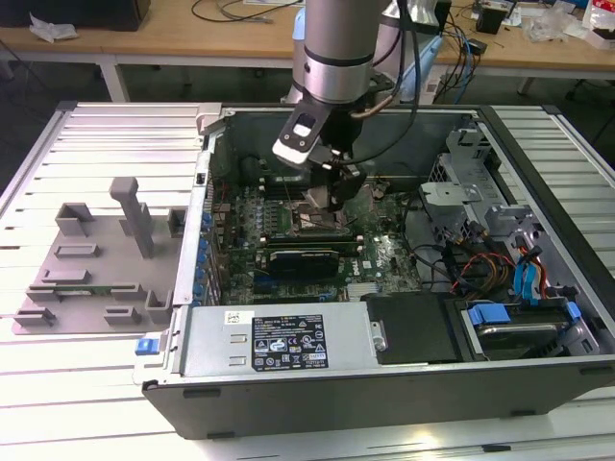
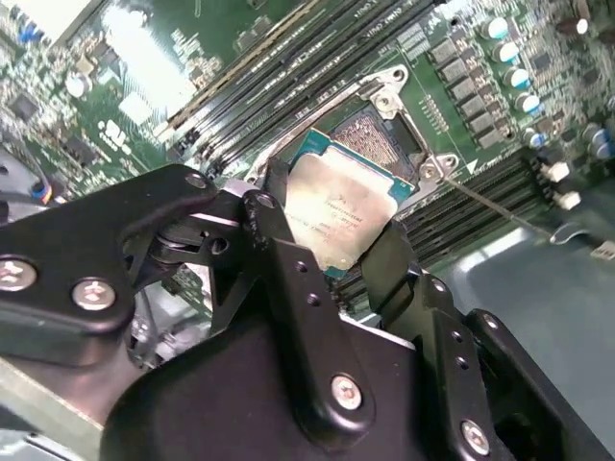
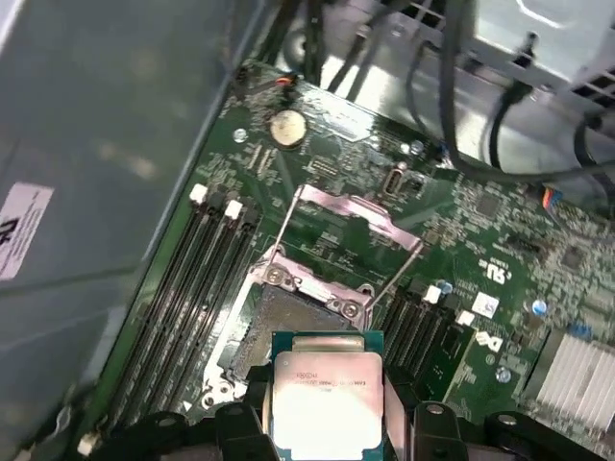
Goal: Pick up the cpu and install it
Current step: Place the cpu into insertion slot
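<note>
Plainly, the bench is laid out for reach from above. At the exterior view's left a grey fixture sits on the slatted table, well apart from the work. Next comes the case, lying on its side with the panel off. That, I judge, is so the board faces up to the arm. The arm comes down into the case near its middle, and the gripper hangs low over the board. At the exterior view's right are the drive cage and its cables, clear of the arm.

In the first wrist view the socket lies bare. Its metal frame is swung up and back, apparently to leave the socket free for the chip. Memory slots run beside it.

The gripper is about half open on the cpu, one black finger pressing on each of two opposite edges. The silvery top faces the cameras, and the chip is held flat, probably so that its underside meets the socket squarely. It hangs just above the socket's near edge, partly overlapping the opening in the second wrist view, and is not seated. Whether it is squared up with the socket I cannot tell.
</note>
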Action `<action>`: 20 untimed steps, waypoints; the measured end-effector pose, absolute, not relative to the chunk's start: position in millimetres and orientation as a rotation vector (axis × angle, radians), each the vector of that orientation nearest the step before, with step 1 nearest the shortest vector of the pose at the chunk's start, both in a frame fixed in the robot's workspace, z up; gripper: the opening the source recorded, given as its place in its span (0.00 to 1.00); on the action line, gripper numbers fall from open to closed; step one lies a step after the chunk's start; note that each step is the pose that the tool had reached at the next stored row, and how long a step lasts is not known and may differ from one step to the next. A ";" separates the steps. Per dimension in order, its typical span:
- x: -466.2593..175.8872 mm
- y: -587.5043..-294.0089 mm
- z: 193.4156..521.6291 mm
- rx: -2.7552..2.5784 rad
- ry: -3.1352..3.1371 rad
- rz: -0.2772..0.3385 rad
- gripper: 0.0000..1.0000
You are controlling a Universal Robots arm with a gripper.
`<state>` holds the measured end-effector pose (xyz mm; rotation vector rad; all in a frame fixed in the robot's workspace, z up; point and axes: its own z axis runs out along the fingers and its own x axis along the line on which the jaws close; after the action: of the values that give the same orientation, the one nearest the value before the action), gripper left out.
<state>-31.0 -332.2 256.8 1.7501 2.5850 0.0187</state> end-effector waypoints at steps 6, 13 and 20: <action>-31.0 -332.2 255.9 2.047 2.355 0.015 0.55; -31.1 -329.9 254.5 2.146 2.264 0.014 0.55; -31.1 -328.3 248.3 2.121 2.288 0.014 0.55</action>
<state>-31.1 -328.3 248.3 2.1212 2.2880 0.0137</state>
